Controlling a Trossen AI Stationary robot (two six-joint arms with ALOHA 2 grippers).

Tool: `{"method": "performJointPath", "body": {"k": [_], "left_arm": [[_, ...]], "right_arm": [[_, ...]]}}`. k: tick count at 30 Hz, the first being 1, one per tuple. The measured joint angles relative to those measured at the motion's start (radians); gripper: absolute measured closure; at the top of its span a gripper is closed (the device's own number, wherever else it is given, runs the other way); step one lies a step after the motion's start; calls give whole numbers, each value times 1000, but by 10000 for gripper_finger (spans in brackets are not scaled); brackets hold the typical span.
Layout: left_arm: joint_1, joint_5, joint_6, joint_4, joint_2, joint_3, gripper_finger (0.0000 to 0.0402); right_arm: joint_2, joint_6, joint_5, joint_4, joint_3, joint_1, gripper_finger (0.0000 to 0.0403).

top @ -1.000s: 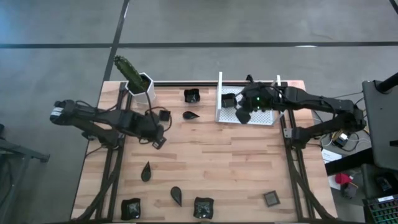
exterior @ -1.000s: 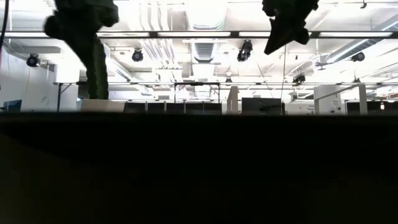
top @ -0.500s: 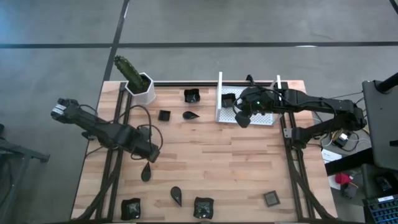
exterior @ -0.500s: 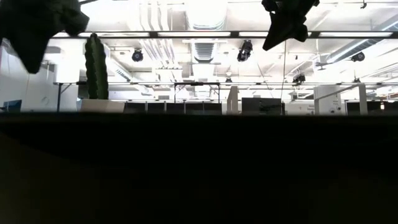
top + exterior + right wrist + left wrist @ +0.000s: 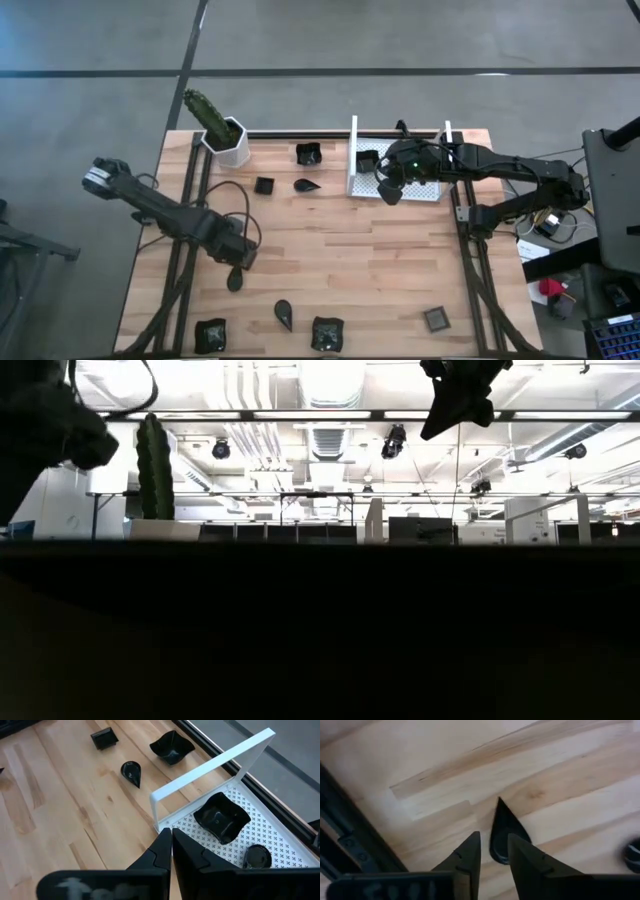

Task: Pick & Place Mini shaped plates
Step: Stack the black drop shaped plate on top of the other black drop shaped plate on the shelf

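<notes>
Several small dark glossy dishes lie scattered on the wooden table. A teardrop dish (image 5: pixel 235 278) lies flat near the left side. My left gripper (image 5: pixel 238 260) hangs just over it, open. In the left wrist view the left gripper (image 5: pixel 493 840) has a finger on each side of the teardrop dish's (image 5: pixel 502 827) round end. My right gripper (image 5: pixel 388 190) is shut and holds nothing, hovering at the left wall of the white tray (image 5: pixel 352 160). The right wrist view shows the right gripper (image 5: pixel 171 834) above the tray (image 5: pixel 215 760), which holds a wavy square dish (image 5: pixel 221 817) and a smaller round-ended one (image 5: pixel 255 857). My left gripper has its fingers (image 5: pixel 470 851) pointing down at either side of the teardrop dish's round end (image 5: pixel 499 851), which lies flat on the table. Whether the fingers touch it, I cannot tell.
A white hexagonal pot with a cactus (image 5: pixel 228 140) stands at the far left corner. Other dishes: a wavy square one (image 5: pixel 308 153), a small square one (image 5: pixel 264 185) and a teardrop (image 5: pixel 306 185) near the far edge; three (image 5: pixel 284 314) (image 5: pixel 210 333) (image 5: pixel 327 332) along the near edge; a grey square one (image 5: pixel 435 319) near right.
My left gripper has travelled from the table's middle-left toward the near edge and slightly left, ending over the teardrop dish. The right arm has barely shifted at the tray. No dish has moved.
</notes>
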Motion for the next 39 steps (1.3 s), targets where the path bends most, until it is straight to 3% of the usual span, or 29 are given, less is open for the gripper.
{"method": "performJointPath", "body": {"k": [11, 25, 31, 35, 39], "left_arm": [[-6, 95, 5, 340, 0, -216, 302], [-6, 137, 63, 380, 0, -278, 302], [-5, 149, 63, 484, -3, -333, 303], [-5, 154, 78, 493, -2, -335, 328], [-6, 160, 111, 519, 0, -329, 388]], "right_arm": [[0, 33, 0, 0, 0, 0, 390], [0, 73, 0, 3, 0, 0, 390], [0, 79, -1, 4, 8, 0, 390], [0, 79, -1, 5, 9, 0, 390], [0, 79, 0, 8, 9, 0, 390]]}}
